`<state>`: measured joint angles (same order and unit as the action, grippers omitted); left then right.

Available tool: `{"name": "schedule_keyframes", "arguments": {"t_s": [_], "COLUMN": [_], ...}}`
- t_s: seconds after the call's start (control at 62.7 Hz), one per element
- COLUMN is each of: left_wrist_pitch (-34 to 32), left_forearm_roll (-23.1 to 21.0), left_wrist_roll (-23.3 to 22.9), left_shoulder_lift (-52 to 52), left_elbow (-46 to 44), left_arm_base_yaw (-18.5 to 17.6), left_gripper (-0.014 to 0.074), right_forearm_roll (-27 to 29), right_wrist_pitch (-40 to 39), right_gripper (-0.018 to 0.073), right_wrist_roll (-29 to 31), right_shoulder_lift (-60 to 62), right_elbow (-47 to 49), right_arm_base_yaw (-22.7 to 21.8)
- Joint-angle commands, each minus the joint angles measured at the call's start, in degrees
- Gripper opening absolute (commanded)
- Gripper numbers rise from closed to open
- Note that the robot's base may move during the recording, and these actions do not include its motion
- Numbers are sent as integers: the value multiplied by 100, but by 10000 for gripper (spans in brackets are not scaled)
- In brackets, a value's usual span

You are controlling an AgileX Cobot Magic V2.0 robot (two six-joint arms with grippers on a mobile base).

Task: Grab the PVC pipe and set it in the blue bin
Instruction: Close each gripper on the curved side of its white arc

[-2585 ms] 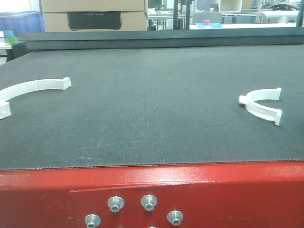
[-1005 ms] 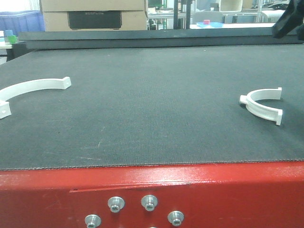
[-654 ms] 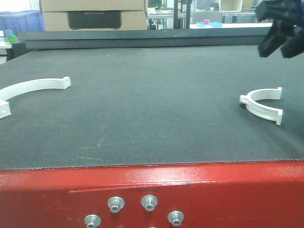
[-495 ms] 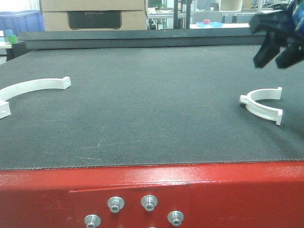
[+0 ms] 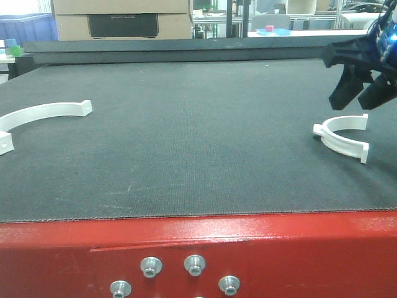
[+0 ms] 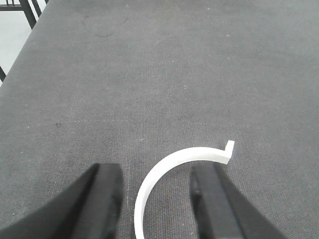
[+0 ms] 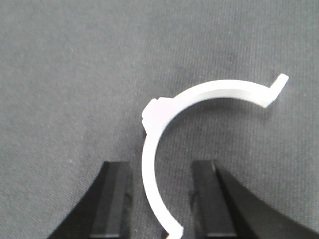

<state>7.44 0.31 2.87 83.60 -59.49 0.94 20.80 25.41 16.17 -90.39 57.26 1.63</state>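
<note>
On the dark grey woven mat (image 5: 198, 136), which runs from a red metal front edge (image 5: 260, 248) with bolts (image 5: 194, 265) back to a black rail, two white PVC pieces lie flat. Behind the rail is a workshop: cardboard boxes (image 5: 121, 18), a blue bin (image 5: 25, 28) far off to the left, shelving and tables. The front view shows only the right gripper (image 5: 360, 93), black, jaws spread, nothing held, hanging just above and behind the small PVC half-ring (image 5: 342, 138), not touching it. The left arm is out of that view. The right wrist view shows what the front cannot: the half-ring's lower arm runs down between the two fingers (image 7: 115, 199), closer to the left one, with its lug and the rest of the curve ahead of the fingertips. The left wrist view shows the left gripper (image 6: 155, 199), also wide open and empty, high over the mat with the large PVC arc (image 6: 172, 162) rising between its fingers and curving off to the right one; it does not touch the arc. In the front view this arc lies at the far left edge. Bare mat all around both grippers.
</note>
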Motion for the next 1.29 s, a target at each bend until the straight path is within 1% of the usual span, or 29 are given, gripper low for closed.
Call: {"name": "schedule_keyframes", "arguments": {"t_s": [0.0,0.096,0.223,0.367,0.495,0.574,0.686,1.149,1.213,1.276], "left_wrist_pitch": [-76,-130,-189,-300,-300,-311,-320,-410,-410,-418], "left_forearm_roll": [13,13,13,13,13,13,13,13,13,13], "left_wrist_roll": [-11,-11,-11,-11,-11,-11,-11,-11,-11,-11], "left_shoulder_lift": [-7,29,39,64,86,110,147,232,232,232], "left_elbow": [-49,-49,-49,-49,-49,-49,-49,-49,-49,-49], "left_arm_base_yaw": [6,6,6,6,6,6,6,6,6,6], "left_gripper": [276,276,276,276,276,276,276,276,276,276], "right_forearm_roll": [-103,-159,-159,-207,-244,-300,-556,-579,-579,-579], "right_wrist_pitch": [29,66,97,83,-53,-99,-121,-261,-286,-286], "right_gripper": [217,240,242,242,242,242,235,234,220,169], "right_wrist_roll": [51,51,51,93,93,93,93,93,93,93], "right_shoulder_lift": [-61,-109,-224,-375,-451,-498,-536,-793,-793,-793], "right_elbow": [45,45,45,45,54,54,54,54,54,54], "right_arm_base_yaw": [22,22,47,172,263,262,262,262,262,262]}}
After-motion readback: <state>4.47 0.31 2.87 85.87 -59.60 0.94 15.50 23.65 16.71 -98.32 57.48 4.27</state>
